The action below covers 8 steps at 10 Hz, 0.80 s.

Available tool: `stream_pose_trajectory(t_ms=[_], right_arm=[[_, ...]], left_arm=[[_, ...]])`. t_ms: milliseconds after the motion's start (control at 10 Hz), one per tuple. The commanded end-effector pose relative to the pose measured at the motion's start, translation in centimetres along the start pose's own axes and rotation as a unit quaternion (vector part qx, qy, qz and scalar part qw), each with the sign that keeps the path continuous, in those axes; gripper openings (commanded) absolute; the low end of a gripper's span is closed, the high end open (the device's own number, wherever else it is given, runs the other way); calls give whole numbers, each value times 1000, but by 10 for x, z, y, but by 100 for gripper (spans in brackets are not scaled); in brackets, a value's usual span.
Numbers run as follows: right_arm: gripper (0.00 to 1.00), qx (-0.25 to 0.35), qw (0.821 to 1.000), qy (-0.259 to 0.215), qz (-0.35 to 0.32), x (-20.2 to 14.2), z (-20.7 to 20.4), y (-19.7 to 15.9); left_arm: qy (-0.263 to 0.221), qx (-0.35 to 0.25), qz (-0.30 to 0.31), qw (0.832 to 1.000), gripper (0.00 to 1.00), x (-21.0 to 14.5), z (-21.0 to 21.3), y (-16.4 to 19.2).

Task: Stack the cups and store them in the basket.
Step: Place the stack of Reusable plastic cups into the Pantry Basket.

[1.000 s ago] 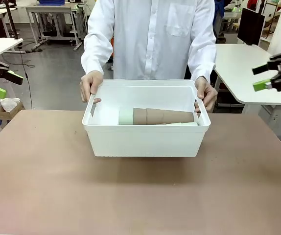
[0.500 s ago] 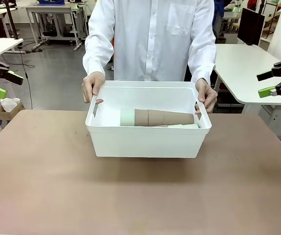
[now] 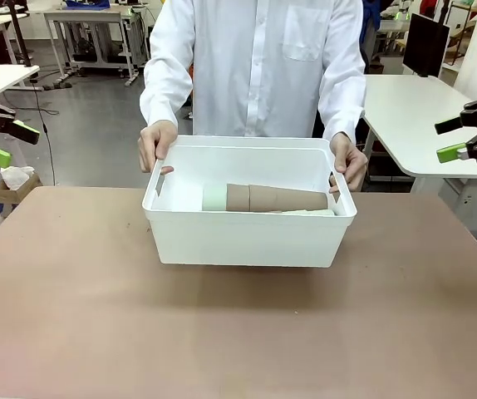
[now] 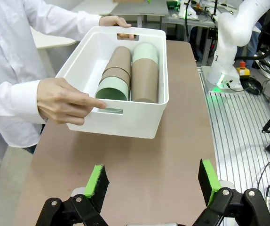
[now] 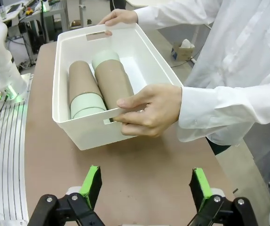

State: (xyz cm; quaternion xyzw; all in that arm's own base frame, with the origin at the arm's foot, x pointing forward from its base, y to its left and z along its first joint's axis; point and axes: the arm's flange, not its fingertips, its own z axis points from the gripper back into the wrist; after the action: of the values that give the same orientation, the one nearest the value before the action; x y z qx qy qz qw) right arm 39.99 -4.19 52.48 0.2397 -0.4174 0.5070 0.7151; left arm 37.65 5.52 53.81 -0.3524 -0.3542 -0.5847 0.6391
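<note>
The white basket [image 3: 247,219] is held above the table's far half, and a person grips its two end handles with a hand [image 3: 155,143] on each side. Inside it the cups lie on their sides, nested in two stacks of brown [image 3: 278,198] and mint green [image 3: 213,198] tumblers. My left gripper [image 3: 12,142] hovers open off the table's left edge, well away from the basket. Off the right edge, my right gripper [image 3: 449,139] also hangs open and holds nothing. The left wrist view looks past the open left gripper [image 4: 152,179] to the basket [image 4: 125,126] and cups [image 4: 143,80]. In the right wrist view, the open right gripper [image 5: 146,186] faces the basket [image 5: 90,137] and cups [image 5: 114,87].
Bare brown tabletop [image 3: 222,332] stretches between me and the basket. A white side table [image 3: 421,125] stands behind my right gripper. A small box with crumpled paper [image 3: 12,183] sits on the floor at the left. The other arm's base [image 4: 229,42] rises beside the table.
The right gripper has drawn back to the right, away from the table. The person has nudged the basket slightly. The left gripper has not moved.
</note>
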Motion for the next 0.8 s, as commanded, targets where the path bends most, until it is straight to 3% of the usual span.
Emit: stream_pose_trajectory(t_ms=[0,700], right_arm=[[100,0,1000,-5,-8,3,1,1],[100,0,1000,-5,-8,3,1,1]], left_arm=[[-4,-2,4,1000,100,3,1,-1],[-4,-2,4,1000,100,3,1,-1]])
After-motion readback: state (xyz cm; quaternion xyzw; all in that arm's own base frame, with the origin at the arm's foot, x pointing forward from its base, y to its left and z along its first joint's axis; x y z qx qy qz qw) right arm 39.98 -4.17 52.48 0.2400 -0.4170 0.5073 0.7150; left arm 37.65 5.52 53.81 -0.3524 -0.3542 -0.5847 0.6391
